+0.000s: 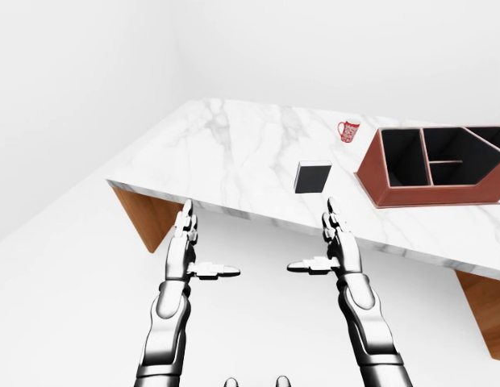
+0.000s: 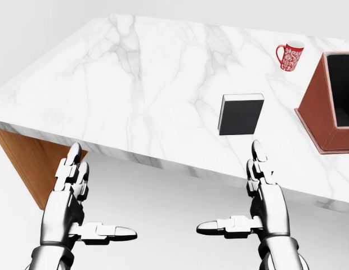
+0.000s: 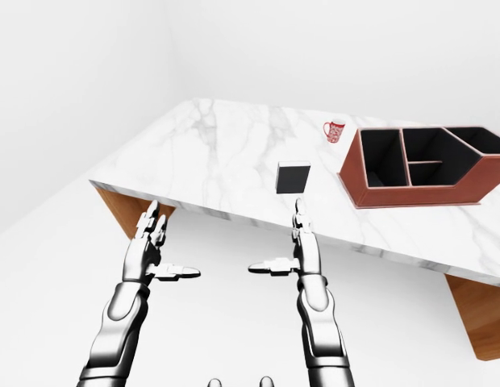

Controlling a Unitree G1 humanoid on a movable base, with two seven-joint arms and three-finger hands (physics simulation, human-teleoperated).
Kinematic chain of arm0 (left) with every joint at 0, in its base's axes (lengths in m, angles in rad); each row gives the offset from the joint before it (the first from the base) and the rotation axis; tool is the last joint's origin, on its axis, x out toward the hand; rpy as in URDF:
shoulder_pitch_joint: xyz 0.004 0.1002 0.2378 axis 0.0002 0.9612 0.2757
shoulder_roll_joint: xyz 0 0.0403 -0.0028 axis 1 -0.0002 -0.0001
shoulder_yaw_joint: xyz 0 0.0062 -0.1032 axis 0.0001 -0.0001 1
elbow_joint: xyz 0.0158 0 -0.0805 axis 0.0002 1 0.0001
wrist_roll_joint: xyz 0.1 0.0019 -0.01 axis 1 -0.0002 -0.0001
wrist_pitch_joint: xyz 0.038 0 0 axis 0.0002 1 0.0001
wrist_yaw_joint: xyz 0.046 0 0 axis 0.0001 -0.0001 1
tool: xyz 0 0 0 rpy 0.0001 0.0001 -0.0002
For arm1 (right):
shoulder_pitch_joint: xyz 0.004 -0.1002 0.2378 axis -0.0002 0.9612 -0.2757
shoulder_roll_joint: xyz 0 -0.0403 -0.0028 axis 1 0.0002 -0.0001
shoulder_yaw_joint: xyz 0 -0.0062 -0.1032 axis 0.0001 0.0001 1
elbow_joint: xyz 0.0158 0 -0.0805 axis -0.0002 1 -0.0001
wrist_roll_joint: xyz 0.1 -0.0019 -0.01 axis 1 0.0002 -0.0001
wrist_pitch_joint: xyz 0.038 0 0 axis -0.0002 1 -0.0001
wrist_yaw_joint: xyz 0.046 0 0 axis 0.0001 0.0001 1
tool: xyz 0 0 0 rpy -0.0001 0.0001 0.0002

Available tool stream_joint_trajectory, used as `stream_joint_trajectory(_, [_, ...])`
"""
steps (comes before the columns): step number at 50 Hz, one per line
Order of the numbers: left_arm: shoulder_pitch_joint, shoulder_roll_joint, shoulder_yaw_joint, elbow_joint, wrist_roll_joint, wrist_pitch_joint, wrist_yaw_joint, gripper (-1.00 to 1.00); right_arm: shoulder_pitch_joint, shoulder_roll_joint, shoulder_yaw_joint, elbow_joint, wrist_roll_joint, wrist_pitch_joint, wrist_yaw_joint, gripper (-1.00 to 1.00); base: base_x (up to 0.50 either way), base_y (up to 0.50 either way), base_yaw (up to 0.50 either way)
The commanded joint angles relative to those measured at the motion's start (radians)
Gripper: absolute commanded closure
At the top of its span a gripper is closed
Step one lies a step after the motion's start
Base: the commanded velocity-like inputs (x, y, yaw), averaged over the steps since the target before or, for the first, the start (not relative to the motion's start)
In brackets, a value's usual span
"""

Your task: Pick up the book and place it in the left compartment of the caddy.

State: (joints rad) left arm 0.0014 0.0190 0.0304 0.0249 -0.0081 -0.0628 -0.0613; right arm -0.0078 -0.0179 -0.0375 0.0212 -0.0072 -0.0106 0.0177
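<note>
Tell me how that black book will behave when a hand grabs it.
The black hardcover book probably stays stiff. Standing upright on the polished white marble table, it likely slides when pushed, and its upright edges may be easy to pinch.

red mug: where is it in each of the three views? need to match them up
Left-eye view: red mug upper middle, on the marble table, just left of the caddy.
Head view: top right, above and right of the black book; caddy mostly cut off at the right edge.
Right-eye view: upper middle, left of the caddy.
Shared landmark: the book, below and left of the mug in all three.
</note>
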Motion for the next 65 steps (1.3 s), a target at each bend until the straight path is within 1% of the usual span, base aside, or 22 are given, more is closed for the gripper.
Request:
stream_joint_trajectory(1, [-0.003,0.0,0.0,0.012,0.001,-0.01,0.0,-1.0,-0.005,-0.002,-0.003,0.014,0.004,-0.005,-0.003,-1.0,0.06,-0.18,0.0])
stream_joint_trajectory(8, [-0.004,0.0,0.0,0.01,0.0,-0.007,-0.001,-1.0,-0.003,-0.002,-0.002,0.004,0.004,0.002,-0.004,-1.0,0.06,-0.18,0.0])
stream_joint_trajectory(12, [0.012,-0.002,-0.005,-0.033,0.002,0.02,0.001,-1.0,-0.002,-0.003,-0.002,0.001,0.003,0.005,-0.004,-1.0,0.06,-0.18,0.0])
stream_joint_trajectory(23, [0.003,-0.002,-0.003,-0.013,0.002,0.011,0.001,-1.0,-0.006,-0.003,-0.006,0.01,0.003,-0.002,-0.008,-1.0,0.06,-0.18,0.0])
stream_joint_trajectory(28, [0.015,-0.004,-0.008,-0.039,0.005,0.025,0.001,-1.0,-0.003,-0.003,-0.004,0.0,0.003,0.005,-0.008,-1.0,0.06,-0.18,0.0])
stream_joint_trajectory(34, [0.012,-0.001,-0.001,-0.035,-0.003,0.021,-0.004,-1.0,-0.002,-0.003,-0.004,0.003,0.003,0.003,-0.008,-1.0,0.06,-0.18,0.0])
stream_joint_trajectory(35, [0.007,-0.001,0.006,-0.032,-0.017,0.026,-0.008,-1.0,-0.002,-0.003,-0.005,0.005,0.003,0.001,-0.007,-1.0,0.06,-0.18,0.0])
stream_joint_trajectory(36, [0.015,-0.001,0.003,-0.064,-0.015,0.048,-0.007,-1.0,-0.001,-0.003,-0.004,-0.002,0.002,0.007,-0.007,-1.0,0.06,-0.18,0.0])
stream_joint_trajectory(38, [0.017,-0.002,0.002,-0.071,-0.015,0.054,-0.006,-1.0,-0.002,-0.004,-0.004,-0.001,0.002,0.007,-0.008,-1.0,0.06,-0.18,0.0])
stream_joint_trajectory(39, [0.016,-0.002,0.002,-0.07,-0.017,0.052,-0.008,-1.0,-0.002,-0.003,-0.004,-0.001,0.002,0.007,-0.008,-1.0,0.06,-0.18,0.0])
stream_joint_trajectory(41, [0.003,0.0,0.004,-0.04,-0.01,0.027,-0.006,-1.0,-0.006,-0.004,-0.006,0.012,0.002,-0.003,-0.008,-1.0,0.06,-0.18,0.0])
stream_joint_trajectory(42, [-0.006,0.002,0.007,-0.019,-0.012,0.013,-0.008,-1.0,-0.004,-0.004,-0.003,0.005,-0.001,0.004,-0.008,-1.0,0.06,-0.18,0.0])
stream_joint_trajectory(43, [-0.005,0.001,0.007,-0.022,-0.014,0.017,-0.008,-1.0,-0.004,-0.003,-0.002,0.004,-0.003,0.006,-0.009,-1.0,0.06,-0.19,0.0])
stream_joint_trajectory(44, [0.008,-0.001,0.003,-0.055,-0.023,0.038,-0.015,-1.0,-0.008,-0.004,-0.003,0.016,-0.002,-0.002,-0.006,-1.0,0.06,-0.18,0.0])
stream_joint_trajectory(45, [0.016,-0.001,-0.001,-0.071,-0.018,0.043,-0.014,-1.0,-0.008,-0.004,-0.002,0.016,-0.003,-0.002,-0.006,-1.0,0.06,-0.18,0.0])
stream_joint_trajectory(51, [0.009,-0.001,0.002,-0.06,-0.022,0.036,-0.016,-1.0,-0.006,-0.003,-0.001,0.012,-0.006,0.001,-0.007,-1.0,0.06,-0.18,0.0])
stream_joint_trajectory(52, [-0.001,-0.002,0.003,-0.066,-0.028,0.047,-0.015,-1.0,-0.008,-0.003,-0.002,0.014,-0.005,0.002,-0.008,-1.0,0.06,-0.18,0.0])
stream_joint_trajectory(53, [-0.014,0.0,0.007,-0.034,-0.027,0.024,-0.014,-1.0,-0.011,-0.004,-0.004,0.025,-0.004,-0.007,-0.007,-1.0,0.06,-0.18,0.0])
stream_joint_trajectory(55, [-0.016,0.0,0.007,-0.032,-0.027,0.022,-0.014,-1.0,-0.009,-0.004,-0.003,0.019,-0.004,-0.004,-0.008,-1.0,0.06,-0.18,0.0])
stream_joint_trajectory(58, [-0.016,0.004,0.017,-0.056,-0.038,0.049,-0.008,-1.0,-0.004,-0.003,-0.002,0.007,-0.01,0.0,-0.014,-1.0,0.06,-0.18,0.0])
stream_joint_trajectory(62, [-0.015,0.005,0.018,-0.051,-0.036,0.044,-0.007,-1.0,-0.003,-0.003,-0.004,0.004,-0.008,0.0,-0.013,-1.0,0.06,-0.18,0.0])
stream_joint_trajectory(65, [-0.027,0.007,0.031,-0.007,-0.053,0.002,-0.009,-1.0,0.001,-0.002,0.0,-0.004,-0.006,0.005,-0.009,-1.0,0.06,-0.18,0.0])
